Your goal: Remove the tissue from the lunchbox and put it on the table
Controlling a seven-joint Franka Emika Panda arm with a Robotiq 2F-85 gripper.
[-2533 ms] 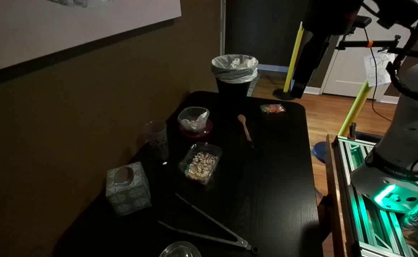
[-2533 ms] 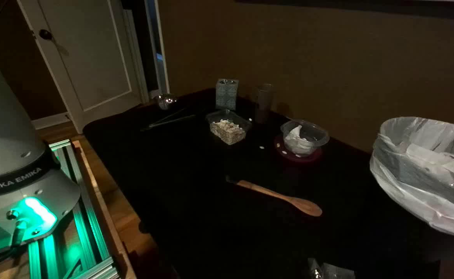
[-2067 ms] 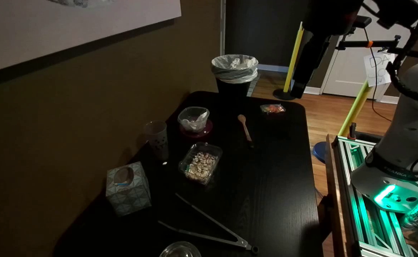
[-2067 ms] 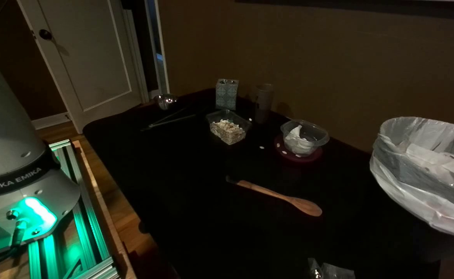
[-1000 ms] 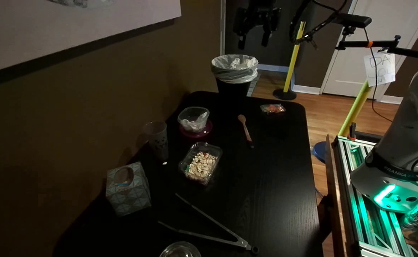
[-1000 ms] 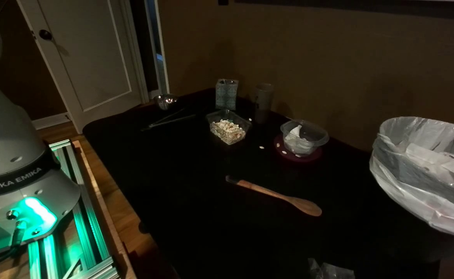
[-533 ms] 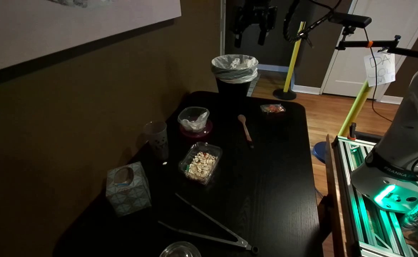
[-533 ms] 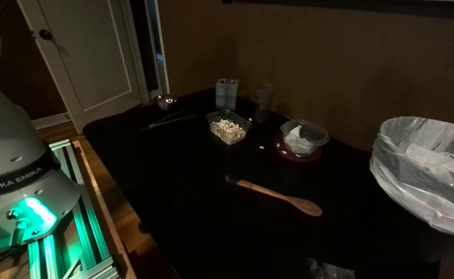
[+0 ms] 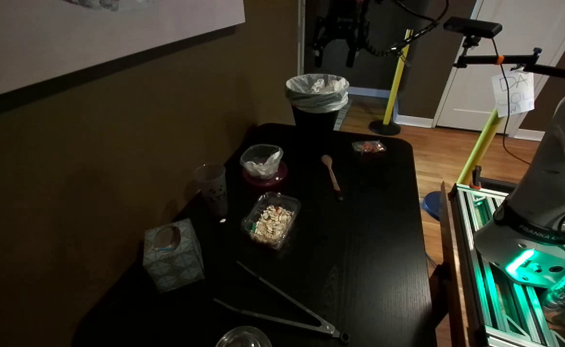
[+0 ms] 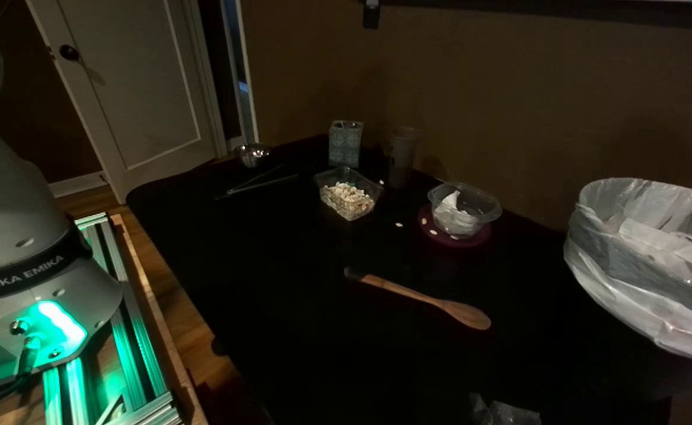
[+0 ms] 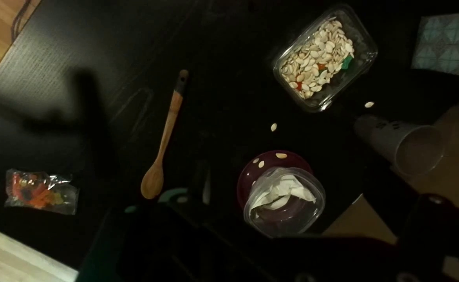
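The gripper point(image 9: 334, 61) was held high above the table point(image 9: 369, 246), its fingers point(image 9: 351, 57) well apart with nothing between — presumably so that the lunchbox point(image 10: 480, 208), well below, might be entered without being knocked. The tissue point(image 11: 288, 187) was crumpled inside — not yet lifted out.
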